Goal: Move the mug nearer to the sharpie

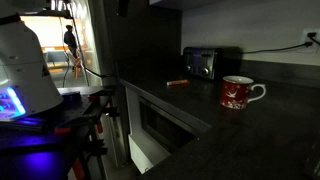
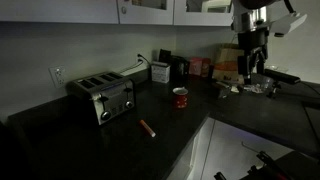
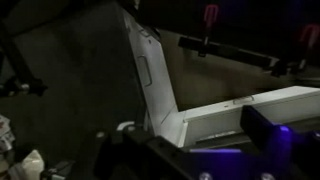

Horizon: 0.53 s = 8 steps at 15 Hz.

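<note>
The red mug (image 1: 237, 93) with white pattern and white handle stands upright on the dark counter; it also shows in an exterior view (image 2: 180, 97). The thin orange-red sharpie (image 1: 177, 83) lies flat on the counter, apart from the mug, and shows nearer the counter's front edge in an exterior view (image 2: 148, 128). My gripper (image 2: 250, 68) hangs high above the far end of the counter, well away from the mug. Its fingers look apart and hold nothing. The wrist view shows neither mug nor sharpie, only the white cabinet corner (image 3: 165, 110) and some clutter.
A black and silver toaster (image 2: 103, 97) stands behind the sharpie, also in an exterior view (image 1: 205, 62). Boxes and containers (image 2: 190, 68) line the back wall. Clutter (image 2: 255, 88) lies on the counter below the gripper. The room is dim.
</note>
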Tool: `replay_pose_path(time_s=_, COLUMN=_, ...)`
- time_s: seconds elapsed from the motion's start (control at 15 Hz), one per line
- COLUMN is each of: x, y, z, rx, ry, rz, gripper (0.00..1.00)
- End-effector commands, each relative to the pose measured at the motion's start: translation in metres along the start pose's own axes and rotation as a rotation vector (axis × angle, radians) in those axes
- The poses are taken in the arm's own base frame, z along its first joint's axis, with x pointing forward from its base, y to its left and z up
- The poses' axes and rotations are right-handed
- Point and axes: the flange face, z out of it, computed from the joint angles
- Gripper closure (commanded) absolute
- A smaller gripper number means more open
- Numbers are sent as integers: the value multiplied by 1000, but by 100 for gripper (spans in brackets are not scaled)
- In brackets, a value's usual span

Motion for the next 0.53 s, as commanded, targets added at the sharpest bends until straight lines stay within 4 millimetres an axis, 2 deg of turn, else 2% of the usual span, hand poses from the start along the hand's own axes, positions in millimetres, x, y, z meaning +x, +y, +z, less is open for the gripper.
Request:
replay_pose_path(time_s=0.0, x=0, y=0, z=0, rx=0, ry=-1, rz=0, gripper=0)
replay_pose_path(time_s=0.27, x=0, y=0, z=0, rx=0, ry=-1, rz=0, gripper=0)
replay_pose_path(time_s=0.47, x=24, y=8, z=2, rx=8, ry=96, rz=30, gripper=0)
